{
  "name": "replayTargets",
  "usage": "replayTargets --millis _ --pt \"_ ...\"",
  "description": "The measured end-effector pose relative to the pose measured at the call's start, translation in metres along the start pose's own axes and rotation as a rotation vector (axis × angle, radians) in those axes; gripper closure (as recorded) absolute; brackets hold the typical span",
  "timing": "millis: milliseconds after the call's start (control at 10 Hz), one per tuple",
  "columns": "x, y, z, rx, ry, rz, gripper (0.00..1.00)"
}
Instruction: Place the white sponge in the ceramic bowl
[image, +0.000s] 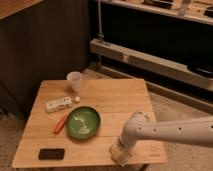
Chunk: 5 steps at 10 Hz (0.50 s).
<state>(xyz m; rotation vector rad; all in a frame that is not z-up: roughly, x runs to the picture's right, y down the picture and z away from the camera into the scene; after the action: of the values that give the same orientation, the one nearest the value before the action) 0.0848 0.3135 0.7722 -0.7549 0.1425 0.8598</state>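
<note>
hanging at the table (95, 107) front edge, gripper (120, 153); fingers' state unclear.

— What's around you?
— You've a wooden slat table (120, 100) on a speckled floor (182, 111).
— And behind it?
— You'll see a dark panelled wall (45, 45) on the left, and long metal shelving (150, 59) with a pole (100, 20) on the right. The light is dim.
</note>
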Motion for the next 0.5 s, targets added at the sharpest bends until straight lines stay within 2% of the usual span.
replayTargets --millis 200,300,500 --pt "0.0004 -0.0011 -0.0067 0.000 -0.001 0.006 0.51" --pt "-0.0008 -0.0014 -0.0107 -0.001 -0.003 0.009 0.65" --pt "0.0037 0.0008 -0.0115 -0.004 0.006 0.005 0.86"
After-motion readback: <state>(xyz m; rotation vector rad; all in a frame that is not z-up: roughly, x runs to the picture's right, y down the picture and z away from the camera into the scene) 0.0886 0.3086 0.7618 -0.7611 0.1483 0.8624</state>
